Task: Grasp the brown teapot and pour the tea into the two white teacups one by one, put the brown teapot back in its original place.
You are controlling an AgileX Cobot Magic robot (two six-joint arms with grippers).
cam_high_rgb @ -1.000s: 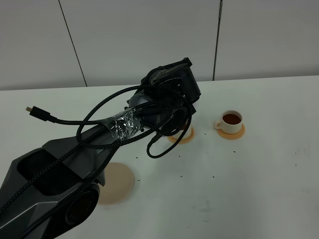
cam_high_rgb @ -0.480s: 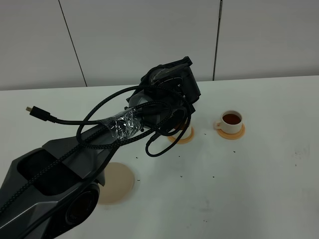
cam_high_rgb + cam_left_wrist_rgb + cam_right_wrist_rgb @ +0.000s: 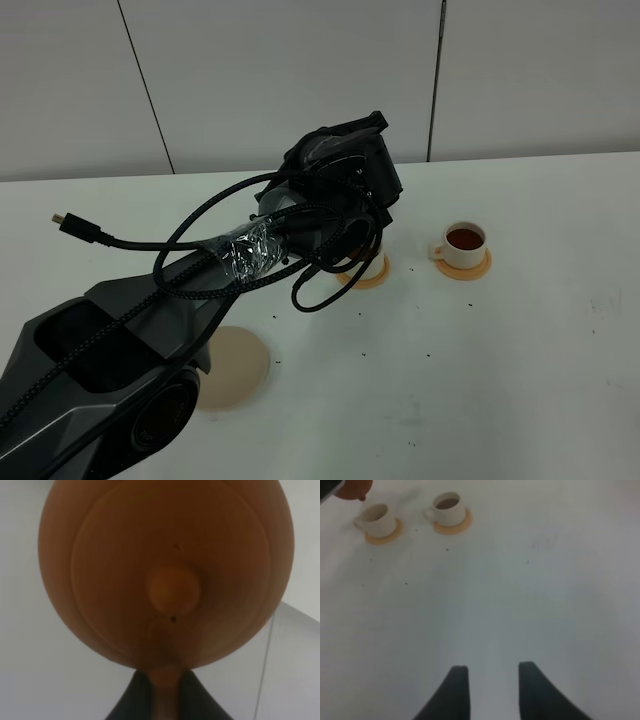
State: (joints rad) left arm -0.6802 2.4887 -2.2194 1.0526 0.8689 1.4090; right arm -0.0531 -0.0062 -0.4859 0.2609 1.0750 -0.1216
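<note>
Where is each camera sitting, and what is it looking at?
High camera: above, looking down on the table; left arm shows.
Left wrist: right against the teapot, held by the left gripper.
Right wrist: low, facing the full cup and the other cup; open right gripper shows.
Shared: high view sees the full cup too.

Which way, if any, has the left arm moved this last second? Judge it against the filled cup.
No real move: the left arm keeps the same gap to the filled teacup.
</note>
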